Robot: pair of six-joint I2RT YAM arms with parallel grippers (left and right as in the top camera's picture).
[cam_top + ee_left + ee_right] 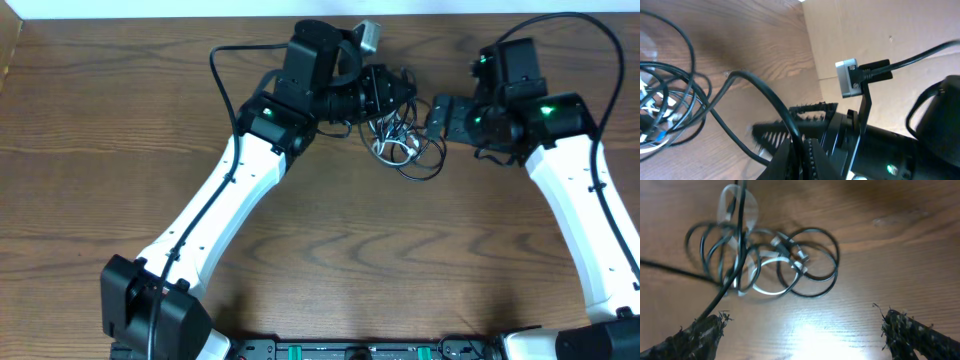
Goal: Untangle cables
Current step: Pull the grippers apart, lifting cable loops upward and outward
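The cables hang in a tangle (400,145) of black loops and a white cord above the wooden table, between my two grippers. My left gripper (393,95) sits at the tangle's upper left. In the left wrist view its jaws (802,150) are shut on a black cable (755,87) that runs up and left to the tangle (662,102). My right gripper (438,116) is just right of the tangle. In the right wrist view its fingers (802,335) are wide open and empty, with the tangle (765,260), the white cord (765,290) and a small plug (799,255) beyond them.
A grey connector (367,35) with a thick black arm wire hangs by the left wrist and shows in the left wrist view (847,77). A beige wall (880,30) borders the table's far edge. Thick arm wires loop above both arms.
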